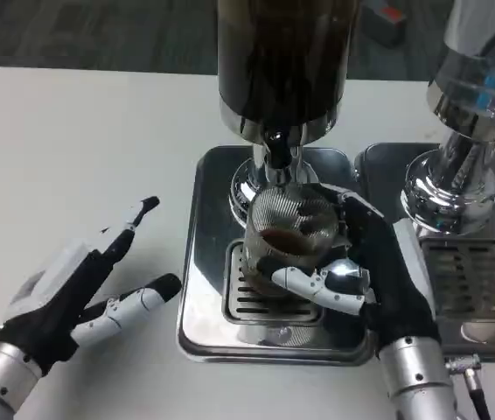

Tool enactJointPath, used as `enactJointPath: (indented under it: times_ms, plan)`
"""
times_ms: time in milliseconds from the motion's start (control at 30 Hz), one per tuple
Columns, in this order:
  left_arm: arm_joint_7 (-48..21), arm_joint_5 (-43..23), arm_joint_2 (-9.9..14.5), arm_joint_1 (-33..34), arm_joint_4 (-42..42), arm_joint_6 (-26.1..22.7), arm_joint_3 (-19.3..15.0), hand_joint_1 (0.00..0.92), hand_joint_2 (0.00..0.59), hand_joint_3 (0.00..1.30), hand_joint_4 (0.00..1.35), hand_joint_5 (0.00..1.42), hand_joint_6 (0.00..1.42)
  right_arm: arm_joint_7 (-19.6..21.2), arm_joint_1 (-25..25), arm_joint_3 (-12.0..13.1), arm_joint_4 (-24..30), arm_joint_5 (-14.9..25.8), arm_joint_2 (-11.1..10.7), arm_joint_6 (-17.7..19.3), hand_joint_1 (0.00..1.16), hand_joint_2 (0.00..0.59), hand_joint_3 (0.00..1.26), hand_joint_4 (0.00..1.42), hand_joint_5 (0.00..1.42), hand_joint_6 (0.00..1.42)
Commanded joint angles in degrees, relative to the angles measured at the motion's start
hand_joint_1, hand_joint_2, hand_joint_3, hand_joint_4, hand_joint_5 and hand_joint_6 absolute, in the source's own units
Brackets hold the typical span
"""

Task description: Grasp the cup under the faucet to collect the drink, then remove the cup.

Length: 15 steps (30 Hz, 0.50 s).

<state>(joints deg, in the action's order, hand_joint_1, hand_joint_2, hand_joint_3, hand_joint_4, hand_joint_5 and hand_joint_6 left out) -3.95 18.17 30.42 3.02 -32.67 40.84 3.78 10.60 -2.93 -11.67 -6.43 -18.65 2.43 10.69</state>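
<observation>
Step in hand: collecting. The right hand (pixel 366 271) is wrapped round the cup (pixel 289 234), fingers curled across its front, holding it on the grille of the steel tray (pixel 204 306) right under the faucet (pixel 275 157).
Cup: see-through and ribbed, upright, with a little dark drink at the bottom; far from full, by the look of it.
Left hand: the left hand (pixel 81 293) is held above the white counter (pixel 73 149) well to the left of the tray, fingers spread, holding nothing.
Next move, as I judge it: wait for more drink, then draw the cup toward the robot and level, so it clears the faucet tip without tipping.
In the way: the faucet sits just above the cup's rim, so lifting straight up would likely knock it; the tray's raised lip lies in front.
Around: the dark dispenser (pixel 282 61) towers above the cup; a second shiny dispenser (pixel 462 166) with its own tray stands just to the right, close beside the right forearm.
</observation>
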Motion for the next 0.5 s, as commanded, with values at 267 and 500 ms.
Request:
enactJointPath:
  times_ms: [267, 500]
  plan:
    - [-0.4, -0.4, -0.3, 0.3, -0.4, 0.9, 0.4, 0.0, 0.129, 0.0, 0.0, 0.02, 0.0, 0.7, -2.3, -0.1, 6.4, -1.4, 0.1, -2.7, 0.94, 0.203, 0.45, 0.57, 0.58, 0.79]
    - [-0.2, -0.1, -0.7, 0.3, -0.6, 1.2, 0.7, 0.0, 0.129, 0.0, 0.0, 0.02, 0.0, -0.7, -3.8, -0.2, 10.5, -1.0, -0.8, -5.0, 0.94, 0.208, 0.45, 0.59, 0.59, 0.79]
